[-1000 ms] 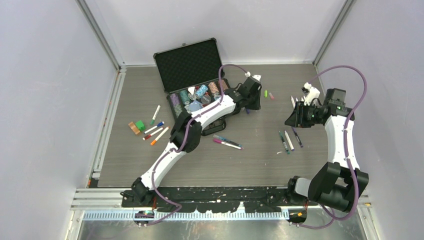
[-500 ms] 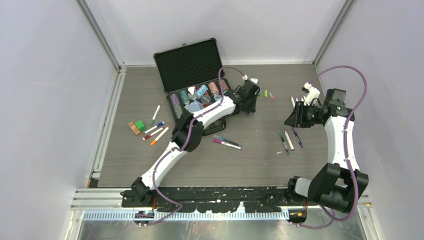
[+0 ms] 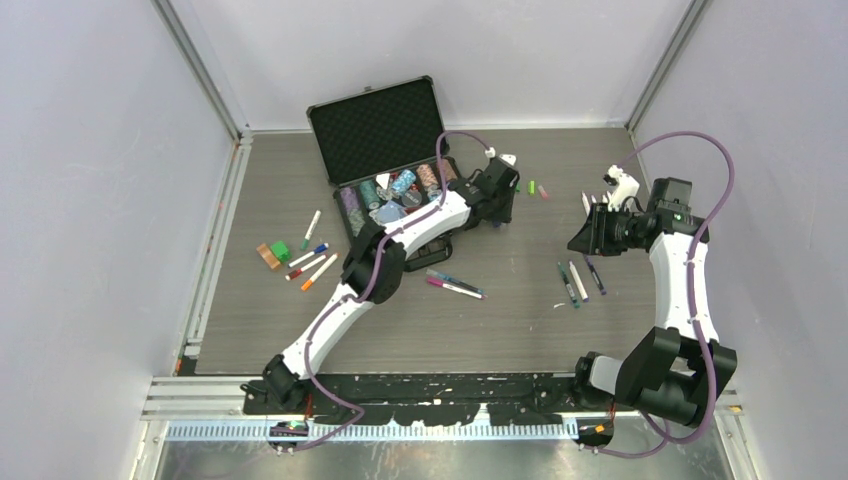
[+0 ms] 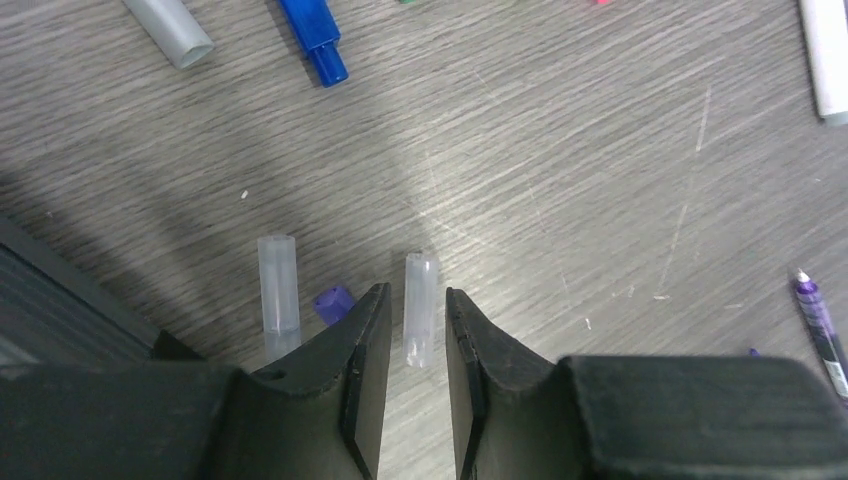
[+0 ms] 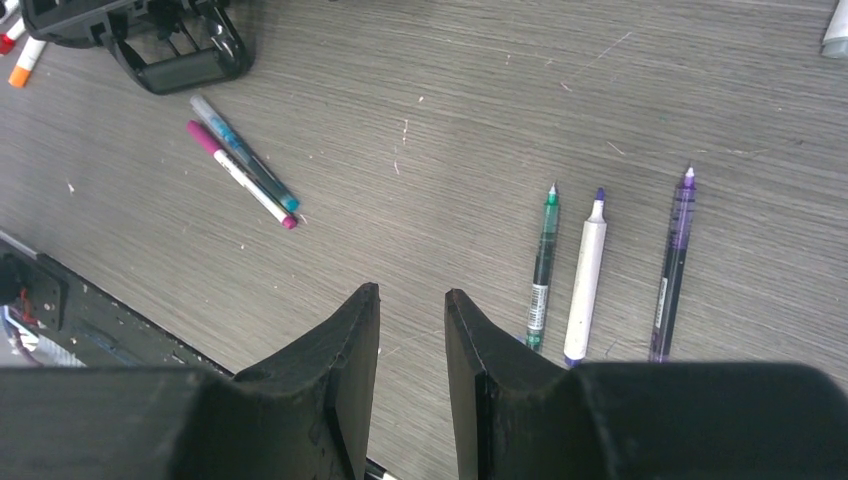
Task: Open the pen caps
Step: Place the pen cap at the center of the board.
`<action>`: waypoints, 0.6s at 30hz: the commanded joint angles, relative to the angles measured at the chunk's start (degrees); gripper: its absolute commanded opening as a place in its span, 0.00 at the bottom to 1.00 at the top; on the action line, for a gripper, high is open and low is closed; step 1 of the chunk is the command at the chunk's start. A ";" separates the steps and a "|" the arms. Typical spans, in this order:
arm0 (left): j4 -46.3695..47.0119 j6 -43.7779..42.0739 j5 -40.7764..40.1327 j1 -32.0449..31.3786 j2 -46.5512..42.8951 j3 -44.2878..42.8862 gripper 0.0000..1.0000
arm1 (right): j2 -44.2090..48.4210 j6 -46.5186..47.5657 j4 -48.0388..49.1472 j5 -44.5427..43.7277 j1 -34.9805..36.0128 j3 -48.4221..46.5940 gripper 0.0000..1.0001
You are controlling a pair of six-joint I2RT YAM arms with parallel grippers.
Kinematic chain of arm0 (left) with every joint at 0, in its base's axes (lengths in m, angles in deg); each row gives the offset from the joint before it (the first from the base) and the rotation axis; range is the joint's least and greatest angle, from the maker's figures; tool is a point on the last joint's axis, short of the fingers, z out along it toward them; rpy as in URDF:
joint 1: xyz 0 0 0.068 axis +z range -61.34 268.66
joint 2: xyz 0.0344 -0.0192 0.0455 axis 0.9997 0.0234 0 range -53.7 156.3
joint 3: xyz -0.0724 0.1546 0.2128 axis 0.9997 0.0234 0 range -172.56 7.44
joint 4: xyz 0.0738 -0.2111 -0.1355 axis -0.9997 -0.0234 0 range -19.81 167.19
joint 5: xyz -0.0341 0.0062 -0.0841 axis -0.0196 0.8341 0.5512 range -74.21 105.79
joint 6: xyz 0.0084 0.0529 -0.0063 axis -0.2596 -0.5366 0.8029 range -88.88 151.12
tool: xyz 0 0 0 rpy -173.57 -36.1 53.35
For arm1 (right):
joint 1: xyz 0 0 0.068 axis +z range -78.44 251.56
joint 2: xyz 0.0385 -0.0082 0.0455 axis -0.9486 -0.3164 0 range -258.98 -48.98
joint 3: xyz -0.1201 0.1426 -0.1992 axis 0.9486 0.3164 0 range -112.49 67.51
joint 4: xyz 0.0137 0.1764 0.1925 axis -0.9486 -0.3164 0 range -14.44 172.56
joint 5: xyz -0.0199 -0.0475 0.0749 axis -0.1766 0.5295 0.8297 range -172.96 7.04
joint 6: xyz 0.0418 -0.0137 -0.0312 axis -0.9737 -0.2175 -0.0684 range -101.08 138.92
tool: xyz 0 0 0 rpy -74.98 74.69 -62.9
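Grey wood-grain table (image 3: 500, 300).
Top: L gripper (image 3: 498, 212) by case (image 3: 385, 150), nearer arm to the clear cap; R gripper (image 3: 582, 238) above three pens (image 3: 578, 282).
L wrist: my fingers (image 4: 365, 360) slightly parted, pinching nothing; clear cap (image 4: 420, 310) lies betw. them on the table, long axis parallel to them.
R wrist: fingers parted, empty; pens ahead-right, lengthwise.

A grey wood-grain tabletop (image 3: 520, 325) is lying inside a booth, with pale lavender walls (image 3: 90, 200) standing on 3 sides. 2 aluminium posts (image 3: 200, 70) are rising at the back corners, and a metal rail (image 3: 190, 398) is running along the near edge. Soft, even light is falling from above, showing fine scratches in the wood.
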 commanded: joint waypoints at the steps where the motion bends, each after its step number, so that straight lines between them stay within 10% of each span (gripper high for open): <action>1: 1.83 -1.72 1.09 0.14 -9.94 0.86 0.29 | 2.35 0.76 1.10 2.62 -0.19 0.53 0.36; 18: 25.13 -2.69 -4.04 0.05 -56.27 60.02 0.29 | 5.27 21.98 -6.30 19.19 4.30 3.04 0.36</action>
